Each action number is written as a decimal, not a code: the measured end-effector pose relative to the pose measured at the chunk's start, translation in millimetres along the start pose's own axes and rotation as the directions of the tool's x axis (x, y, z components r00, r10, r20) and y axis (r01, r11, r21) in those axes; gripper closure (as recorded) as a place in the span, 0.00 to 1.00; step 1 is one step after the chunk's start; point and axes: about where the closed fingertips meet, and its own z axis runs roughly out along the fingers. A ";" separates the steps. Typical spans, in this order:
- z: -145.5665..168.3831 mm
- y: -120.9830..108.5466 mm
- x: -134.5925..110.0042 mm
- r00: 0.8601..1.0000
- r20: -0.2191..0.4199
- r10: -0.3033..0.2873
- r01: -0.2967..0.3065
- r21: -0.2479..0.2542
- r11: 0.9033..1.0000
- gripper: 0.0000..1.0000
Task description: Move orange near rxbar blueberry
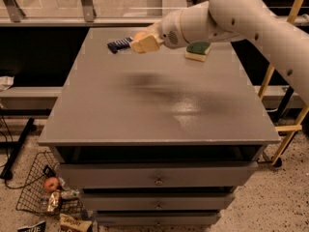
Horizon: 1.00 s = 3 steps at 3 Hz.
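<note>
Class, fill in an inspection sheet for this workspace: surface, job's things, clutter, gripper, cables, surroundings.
Surface: grey cabinet top, drawers beneath.
Job's things: orange held above the far side of the top, mostly hidden behind the gripper; rxbar blueberry lying flat just left of it.
Clutter: green-and-yellow sponge at the far right of the top.
Gripper: gripper at the orange, close beside the bar.
Cables: thin black cable on the floor, left.
Surroundings: wire basket on the floor holding a red apple and wrappers; yellow frame at right.
</note>
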 end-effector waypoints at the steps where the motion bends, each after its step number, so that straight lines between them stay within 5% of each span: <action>1: 14.9 -50.3 -32.4 0.997 0.072 -0.024 0.016 0.100 0.995 1.00; 2: 38.3 -86.3 -44.1 0.997 0.074 0.002 -0.018 0.215 0.977 1.00; 3: 40.2 -90.7 -45.1 0.995 0.088 0.045 -0.064 0.225 0.972 1.00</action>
